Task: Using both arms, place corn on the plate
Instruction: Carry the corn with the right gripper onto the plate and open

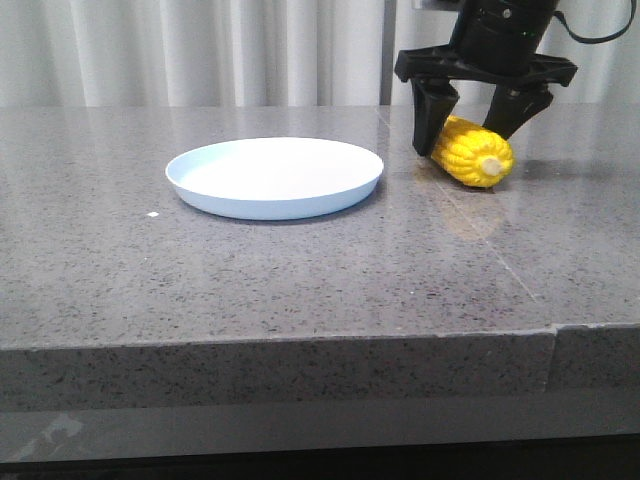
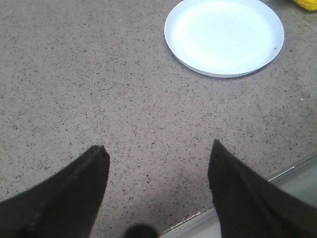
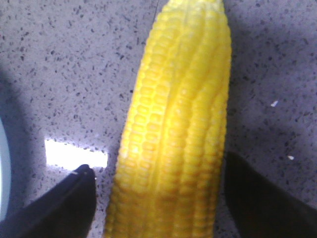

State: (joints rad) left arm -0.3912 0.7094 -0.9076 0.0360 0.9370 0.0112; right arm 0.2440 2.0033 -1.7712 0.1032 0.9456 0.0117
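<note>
From the front, the corn lies on the table just beside the plate, on its right, pale stub toward the camera; the right gripper straddles the cob, fingers spread and not yet pinching. The left wrist view shows the left gripper released, holding nothing, over bare table near the plate. The right wrist view has the cob lying between both fingers with gaps either side. I'd judge the grasp wants a centred, gentle close across the cob's middle so it doesn't roll
</note>
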